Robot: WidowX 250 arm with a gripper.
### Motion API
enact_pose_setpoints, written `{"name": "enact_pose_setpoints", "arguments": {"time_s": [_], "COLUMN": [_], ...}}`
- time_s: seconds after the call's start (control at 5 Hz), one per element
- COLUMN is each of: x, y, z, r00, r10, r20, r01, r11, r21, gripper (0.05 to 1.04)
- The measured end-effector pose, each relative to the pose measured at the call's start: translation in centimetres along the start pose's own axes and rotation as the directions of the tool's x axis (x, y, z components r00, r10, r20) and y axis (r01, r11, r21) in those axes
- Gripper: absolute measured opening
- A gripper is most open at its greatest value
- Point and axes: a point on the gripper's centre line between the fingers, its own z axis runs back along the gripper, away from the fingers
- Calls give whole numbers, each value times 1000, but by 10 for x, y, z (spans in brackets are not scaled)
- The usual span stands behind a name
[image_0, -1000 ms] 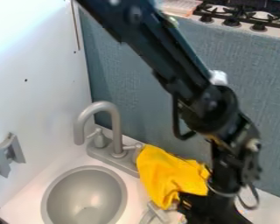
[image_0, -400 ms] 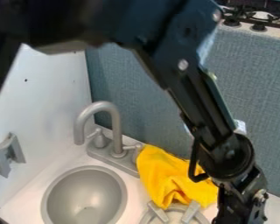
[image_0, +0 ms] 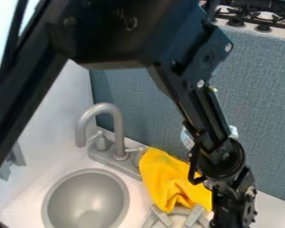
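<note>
The black gripper (image_0: 231, 219) is at the bottom edge, right of centre, with its lower end cut off by the frame. Just to its left a yellow cloth (image_0: 168, 178) lies crumpled on the white counter beside the faucet base, its right side partly behind the arm. Below the cloth, at the bottom edge, is a round metal object (image_0: 179, 218) with two grey handle-like pieces, partly cut off.
A grey sink basin (image_0: 85, 200) and a curved faucet (image_0: 116, 129) are left of the cloth. A blue-grey wall panel (image_0: 133, 102) rises behind, with a stove (image_0: 252, 18) beyond it. The arm's upper links cover the upper left.
The gripper has moved from the cloth's lower right further right along the bottom edge, uncovering the round metal object. The upper arm has swung in across the upper left.
</note>
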Motion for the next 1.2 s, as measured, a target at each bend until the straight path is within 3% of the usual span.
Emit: {"name": "enact_pose_setpoints", "arguments": {"time_s": [0.4, 0.6, 0.8, 1.0, 1.2], "x": [13, 15, 15, 6, 8], "y": [-7, -7, -6, -5, -6], "z": [-5, -7, -7, -8, 22], "r00": [999, 998, 987, 977, 968], "r10": [9, 60, 161, 212, 249], "r20": [31, 9, 8, -23, 33], "r01": [-8, -60, -160, -212, -245], "r11": [999, 998, 987, 977, 965], "r21": [-45, -32, -28, -30, -92], "gripper": [580, 654, 903, 977, 988]}}
